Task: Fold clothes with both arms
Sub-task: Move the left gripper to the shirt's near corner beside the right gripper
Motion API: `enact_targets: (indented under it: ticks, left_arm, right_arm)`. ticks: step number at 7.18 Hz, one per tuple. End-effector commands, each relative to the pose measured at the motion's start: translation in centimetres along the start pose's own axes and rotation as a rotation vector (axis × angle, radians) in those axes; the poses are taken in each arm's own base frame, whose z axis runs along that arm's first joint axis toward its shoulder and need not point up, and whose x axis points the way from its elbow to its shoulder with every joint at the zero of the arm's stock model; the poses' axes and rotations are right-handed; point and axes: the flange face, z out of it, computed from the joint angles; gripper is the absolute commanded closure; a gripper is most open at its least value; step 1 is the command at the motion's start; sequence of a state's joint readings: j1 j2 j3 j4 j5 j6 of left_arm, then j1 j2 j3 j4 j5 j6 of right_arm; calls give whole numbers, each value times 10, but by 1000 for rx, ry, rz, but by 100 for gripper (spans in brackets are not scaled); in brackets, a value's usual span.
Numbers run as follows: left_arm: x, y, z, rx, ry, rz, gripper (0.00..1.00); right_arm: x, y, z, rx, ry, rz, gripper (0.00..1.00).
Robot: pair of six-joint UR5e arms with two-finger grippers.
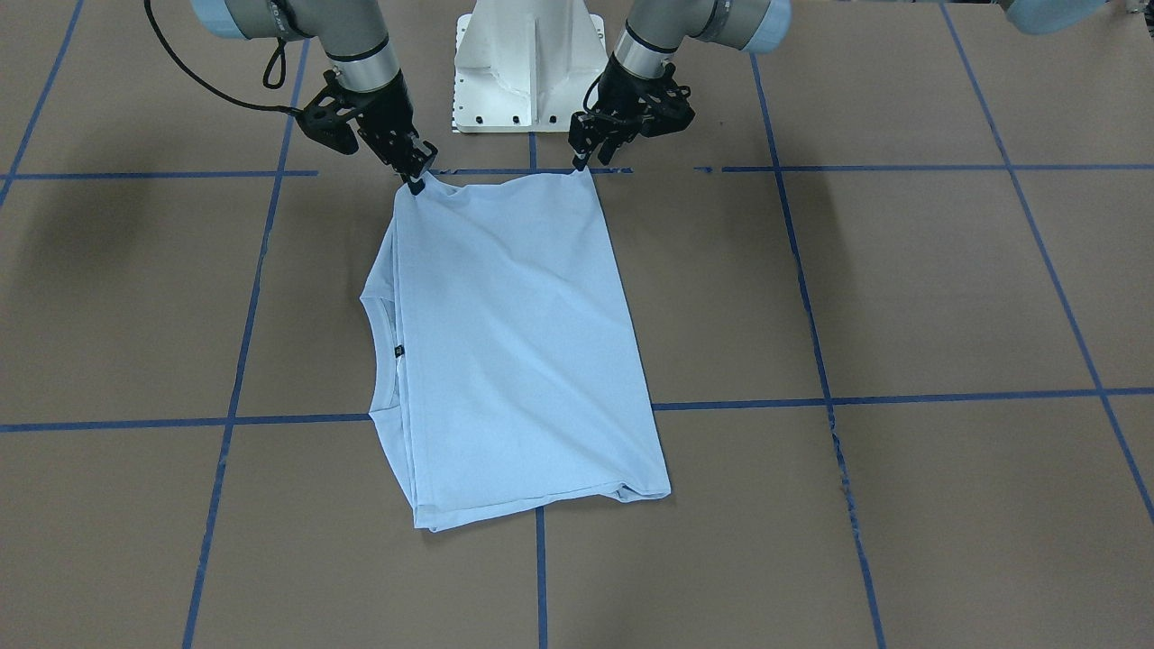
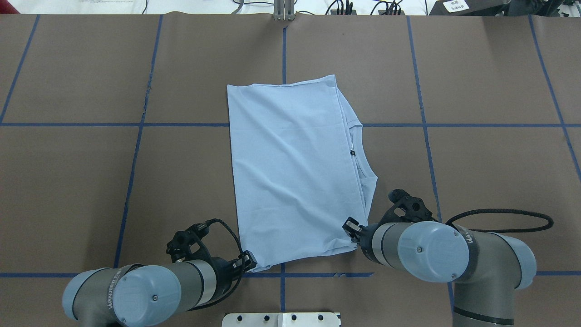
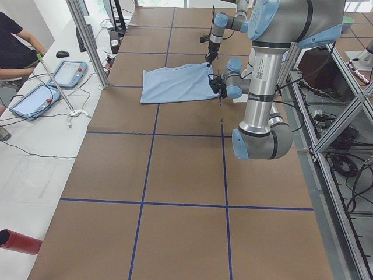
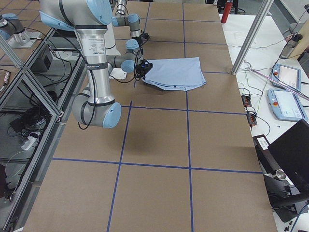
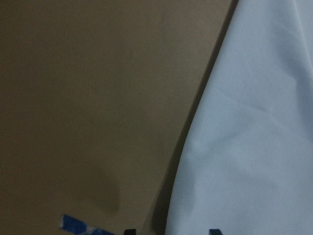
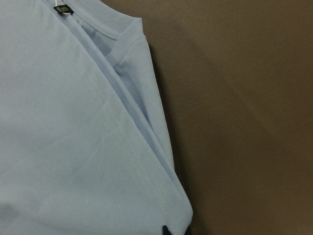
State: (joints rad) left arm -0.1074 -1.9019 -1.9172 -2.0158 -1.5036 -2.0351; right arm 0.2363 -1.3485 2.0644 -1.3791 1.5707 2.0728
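The light blue T-shirt (image 1: pixel 514 342) lies folded lengthwise on the brown table, collar (image 1: pixel 379 361) and dark neck label (image 1: pixel 399 350) on its side edge. My right gripper (image 1: pixel 416 180) is shut on the shirt's near corner on the collar side (image 2: pixel 352 225). My left gripper (image 1: pixel 581 164) is closing on the other near corner (image 2: pixel 248 262). The near hem hangs slightly raised between them. The left wrist view shows cloth (image 5: pixel 254 122) with a shadow under its edge and only two dark fingertip ends. The right wrist view shows layered folds (image 6: pixel 63 147) and the label (image 6: pixel 65 10).
The white pedestal (image 1: pixel 530 63) stands just behind the grippers. Blue tape lines (image 1: pixel 902 397) grid the table. Beside the table's far side are aluminium posts (image 3: pixel 87 41), tablets (image 3: pixel 70 73) and a seated person (image 3: pixel 14 52). A red cylinder (image 3: pixel 20 242) lies off one end.
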Motion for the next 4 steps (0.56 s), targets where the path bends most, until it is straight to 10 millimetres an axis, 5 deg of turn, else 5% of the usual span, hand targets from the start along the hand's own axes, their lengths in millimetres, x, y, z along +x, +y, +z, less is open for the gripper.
enact_targets:
  ticks: [1, 2, 3, 4]
  left_arm:
    - [7, 10, 15, -3, -11, 5, 46]
    - [8, 11, 17, -1, -12, 5, 57]
    - [12, 9, 12, -4, -2, 2, 100]
    - [11, 6, 12, 6, -12, 4, 100]
  right_arm:
    - [1, -1, 1, 3, 3, 0, 100]
    - [2, -1, 1, 3, 3, 0, 100]
    - [2, -1, 1, 3, 3, 0, 100]
    - [3, -2, 1, 2, 7, 0, 100]
